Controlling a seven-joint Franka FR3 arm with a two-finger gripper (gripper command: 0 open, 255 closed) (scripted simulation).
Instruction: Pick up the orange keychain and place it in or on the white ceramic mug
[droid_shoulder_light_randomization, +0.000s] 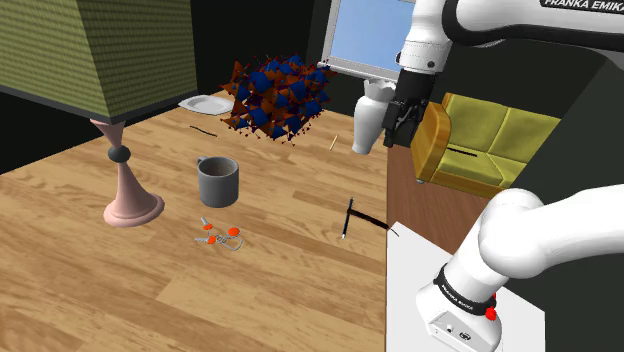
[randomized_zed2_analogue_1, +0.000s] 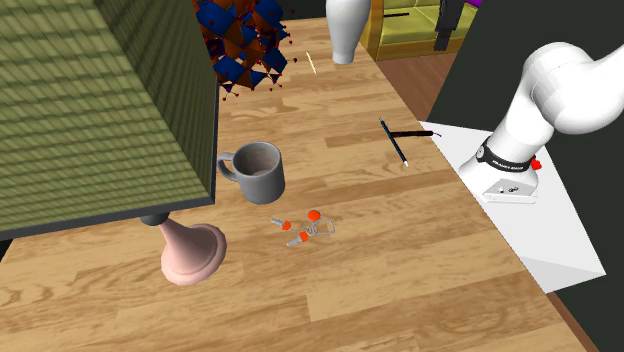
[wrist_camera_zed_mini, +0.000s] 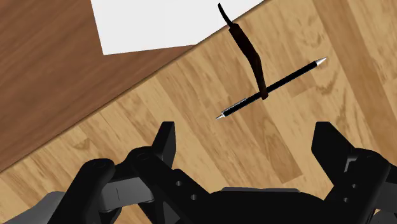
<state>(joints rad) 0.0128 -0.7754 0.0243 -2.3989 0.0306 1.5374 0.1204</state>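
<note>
The orange keychain (droid_shoulder_light_randomization: 220, 237) (randomized_zed2_analogue_1: 305, 228), a cluster of small orange and silvery pieces, lies flat on the wooden table. Just behind it stands the mug (droid_shoulder_light_randomization: 218, 180) (randomized_zed2_analogue_1: 260, 172), drawn grey, upright and with nothing inside. My black gripper (droid_shoulder_light_randomization: 398, 122) hangs high above the table's edge near the stand, well away from both toward the shoulder view's right. In the wrist view the gripper (wrist_camera_zed_mini: 248, 149) is open, its fingers (wrist_camera_zed_mini: 164, 139) standing wide apart over bare wood with nothing between them.
A black pen (droid_shoulder_light_randomization: 347, 218) (wrist_camera_zed_mini: 270, 88) crossed by a dark strap (wrist_camera_zed_mini: 245, 48) lies below the gripper. A lamp with a pink base (droid_shoulder_light_randomization: 130, 205) (randomized_zed2_analogue_1: 190, 250), a spiky blue-orange object (droid_shoulder_light_randomization: 275, 95), a white plate (droid_shoulder_light_randomization: 205, 103) and a white vase (droid_shoulder_light_randomization: 370, 118) ring the table.
</note>
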